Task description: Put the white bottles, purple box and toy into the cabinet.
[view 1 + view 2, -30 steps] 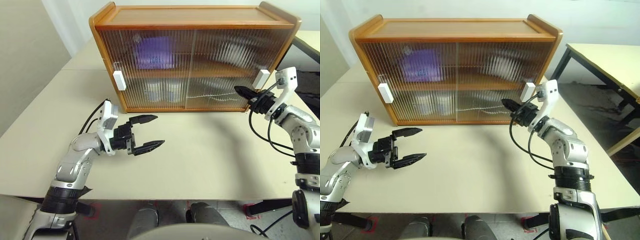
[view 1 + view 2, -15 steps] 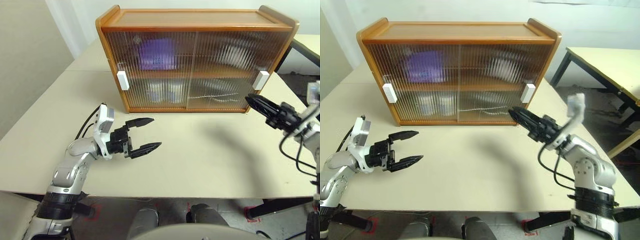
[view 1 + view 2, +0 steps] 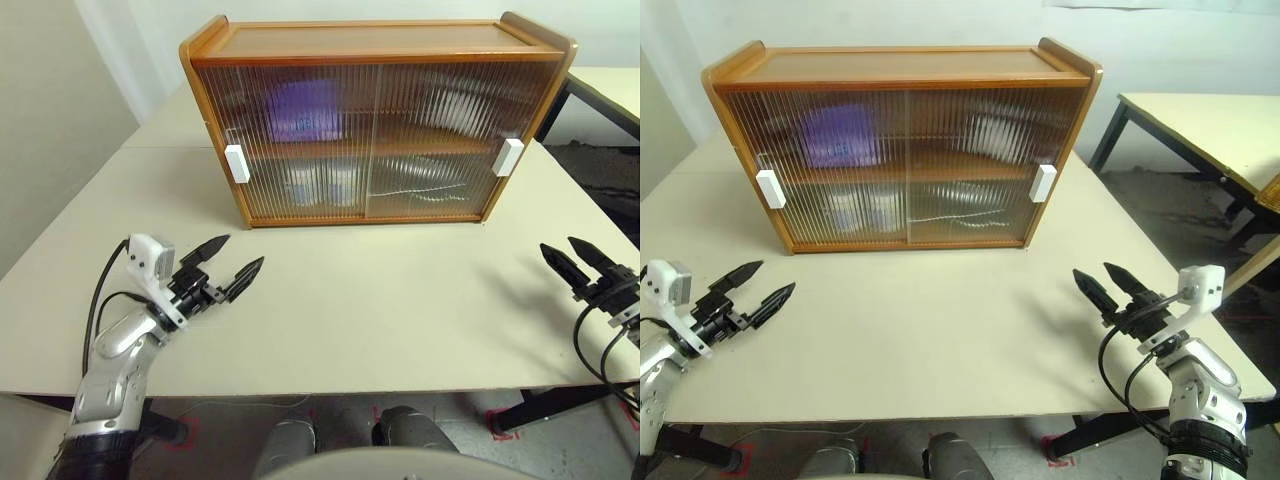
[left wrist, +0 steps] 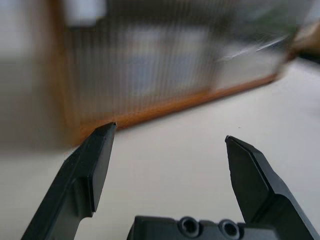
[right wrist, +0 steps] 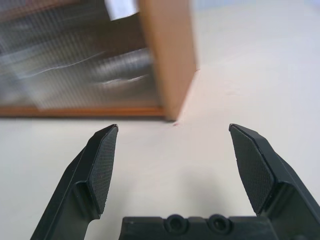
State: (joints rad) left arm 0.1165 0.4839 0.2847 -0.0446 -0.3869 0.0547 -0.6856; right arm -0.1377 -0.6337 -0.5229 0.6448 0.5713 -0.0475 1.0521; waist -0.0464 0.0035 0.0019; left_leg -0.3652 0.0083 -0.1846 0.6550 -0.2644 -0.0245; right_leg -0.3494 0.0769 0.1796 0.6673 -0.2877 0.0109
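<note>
From the left eye view, the orange-brown wooden two-shelf cabinet with ribbed translucent sliding doors (image 3: 375, 120) stands at the back of the pale counter (image 3: 400, 300), both doors drawn shut. Behind the ribbing the soft lilac-purple squarish pack (image 3: 303, 108) sits on the upper shelf, left side, and two short white plastic jars (image 3: 325, 186) show as pale shapes on the lower shelf; the toy cannot be made out. The left hand (image 3: 229, 266) hangs over the counter's near left, fingers spread wide, holding nothing. In the right eye view, the right hand (image 3: 1108, 283) sits low at the near right, likewise wide and empty. The left wrist view looks across bare counter to the cabinet's lower rail; the right wrist view faces its right end post. Judgement: the pack would crush easily and wants a light grip across its width; the jars look light, rigid and smooth, best taken around the body below the lid. The doors would best be moved by their white rectangular handles (image 3: 508, 157).
</note>
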